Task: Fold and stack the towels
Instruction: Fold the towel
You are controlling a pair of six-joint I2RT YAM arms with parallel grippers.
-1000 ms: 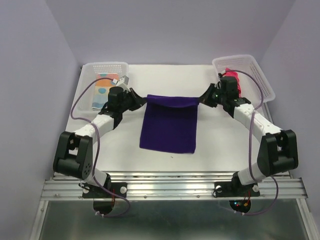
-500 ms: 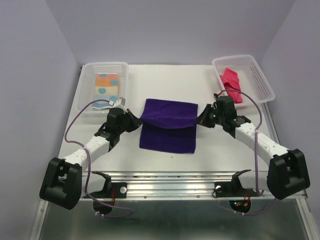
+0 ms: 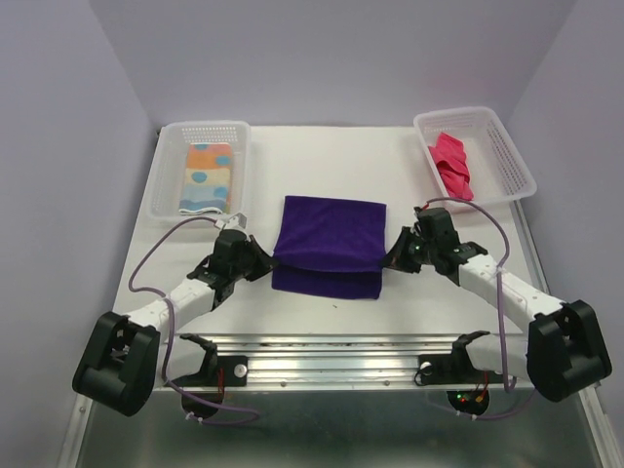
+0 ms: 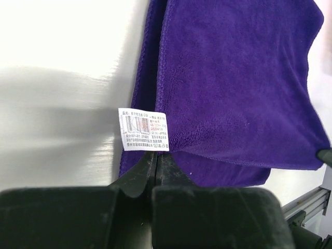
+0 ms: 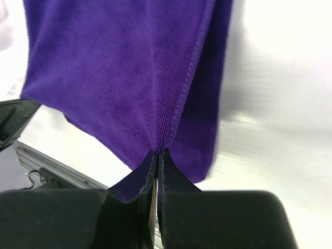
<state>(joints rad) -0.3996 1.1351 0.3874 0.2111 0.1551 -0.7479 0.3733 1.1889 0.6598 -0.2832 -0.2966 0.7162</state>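
Between lilac walls (image 3: 341, 58), a white table (image 3: 322, 151) bears the purple towel (image 3: 330, 234).

1. The top camera hangs high behind the near edge of the table (image 3: 331, 156), looking down and forward over all of it.
2. The left wrist camera peers along the left gripper (image 4: 155, 155), very close to the purple towel (image 4: 233, 78).
3. The right wrist camera does likewise past the right gripper (image 5: 157, 153), from the opposite side.
4. All three views share that towel.
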